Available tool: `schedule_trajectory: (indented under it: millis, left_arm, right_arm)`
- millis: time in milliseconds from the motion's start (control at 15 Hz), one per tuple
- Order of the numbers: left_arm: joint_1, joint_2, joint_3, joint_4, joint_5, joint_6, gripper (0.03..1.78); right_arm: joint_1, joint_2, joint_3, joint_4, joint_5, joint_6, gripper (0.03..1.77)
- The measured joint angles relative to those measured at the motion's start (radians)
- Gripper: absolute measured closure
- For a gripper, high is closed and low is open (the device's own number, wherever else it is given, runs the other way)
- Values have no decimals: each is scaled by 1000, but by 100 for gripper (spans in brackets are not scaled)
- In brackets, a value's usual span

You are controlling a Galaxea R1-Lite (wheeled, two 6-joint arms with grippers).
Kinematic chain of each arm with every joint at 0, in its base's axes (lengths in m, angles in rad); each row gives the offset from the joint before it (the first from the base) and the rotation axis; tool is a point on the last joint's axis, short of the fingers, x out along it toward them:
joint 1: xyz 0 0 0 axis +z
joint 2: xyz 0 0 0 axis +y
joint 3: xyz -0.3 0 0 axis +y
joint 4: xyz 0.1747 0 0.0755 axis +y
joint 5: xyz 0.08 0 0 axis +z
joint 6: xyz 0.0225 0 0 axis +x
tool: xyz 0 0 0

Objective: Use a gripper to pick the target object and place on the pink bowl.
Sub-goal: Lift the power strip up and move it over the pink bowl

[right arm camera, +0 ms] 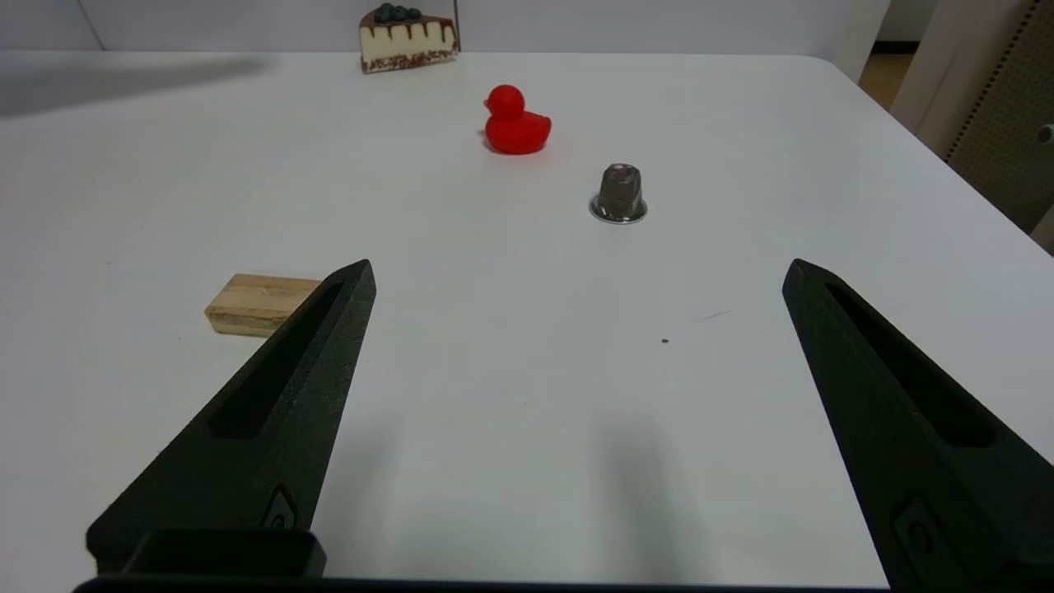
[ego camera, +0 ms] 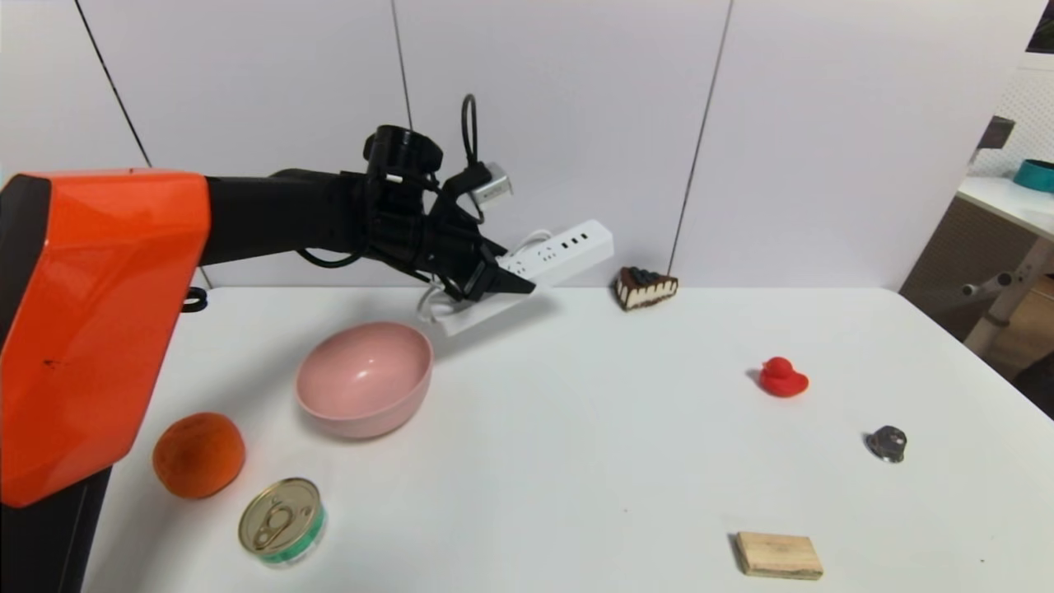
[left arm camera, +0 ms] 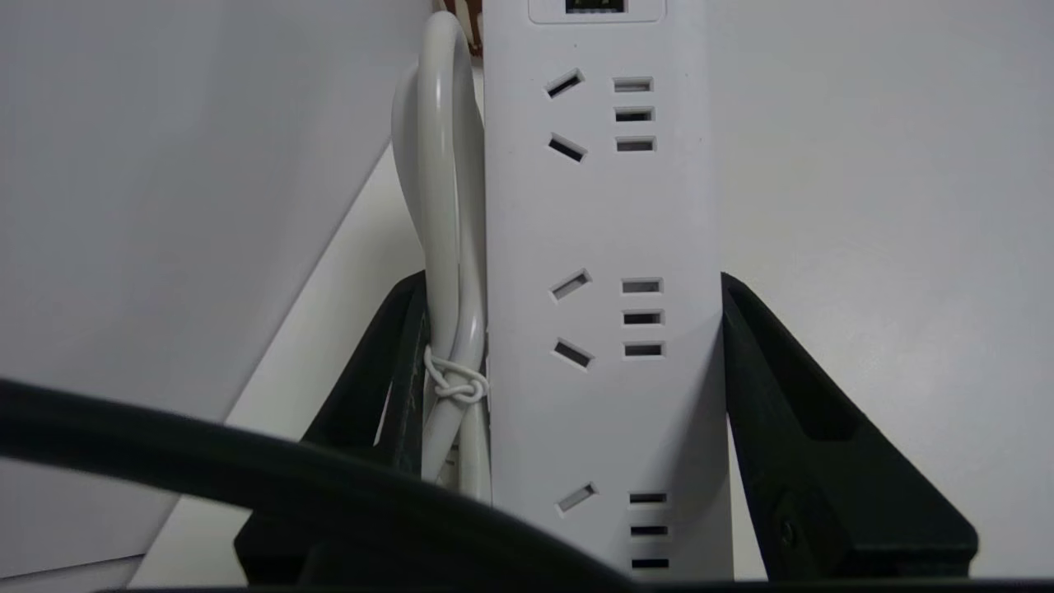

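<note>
The long white power strip (ego camera: 560, 251) hangs in the air near the back wall, tilted, with its far end higher. My left gripper (ego camera: 502, 284) is shut on it across its width. The left wrist view shows the strip (left arm camera: 601, 329) and its bundled white cord (left arm camera: 449, 329) squeezed between the two black fingers (left arm camera: 774, 395). The pink bowl (ego camera: 365, 377) stands on the table below and to the left of the strip, with nothing inside. My right gripper (right arm camera: 576, 272) is open over bare table at the right and is out of the head view.
An orange (ego camera: 198, 455) and a tin can (ego camera: 282, 521) sit near the front left. A cake slice (ego camera: 645, 287) is by the back wall. A red duck (ego camera: 781, 377), a small metal capsule (ego camera: 887, 443) and a wooden block (ego camera: 778, 555) lie to the right.
</note>
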Motion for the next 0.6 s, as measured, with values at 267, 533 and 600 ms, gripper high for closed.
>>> schedule_trajectory:
  millis: [267,533,600]
  left_arm:
    - [16,-83,0,42,20,9,77]
    - [90,-175,5,242,33,149,77]
    - [113,-194,6,304,36,207,77]
  right_arm:
    - [0,0,0,0,0,0,9]
    - [0,0,0,0,0,0,9]
    - [0,0,0,0,0,0,9]
